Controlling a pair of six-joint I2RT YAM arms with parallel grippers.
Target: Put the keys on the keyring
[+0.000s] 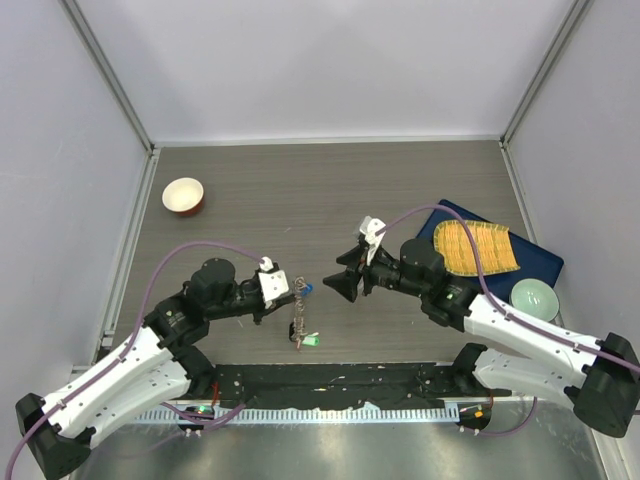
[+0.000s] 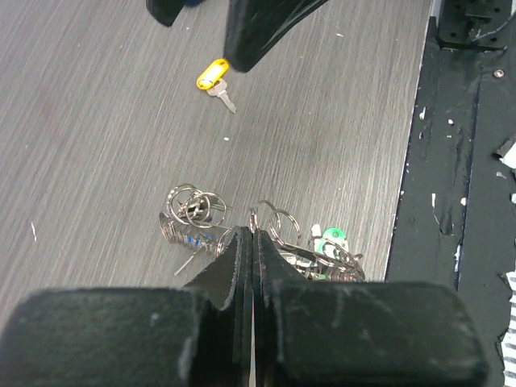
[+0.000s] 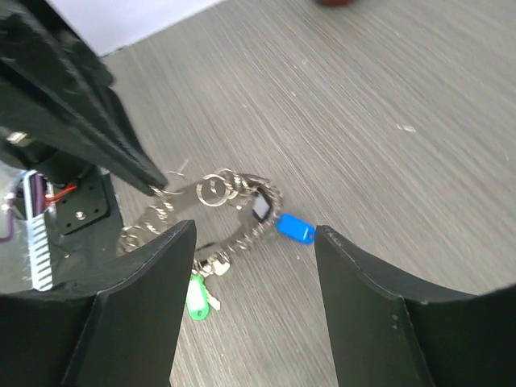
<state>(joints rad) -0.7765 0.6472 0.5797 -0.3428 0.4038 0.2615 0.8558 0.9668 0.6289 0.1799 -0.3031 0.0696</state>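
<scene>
My left gripper is pinched shut on the keyring, low centre overhead, its fingers hiding the exact grip. My right gripper hangs wide open, empty, near the blue-tagged key.

Left gripper raised, fingers pinched shut on the keyring; right gripper faces it, fingers spread wide.

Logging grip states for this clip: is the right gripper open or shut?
Open. The right gripper has its fingers wide apart in the wrist view, the keyring and blue tag showing between them.
</scene>
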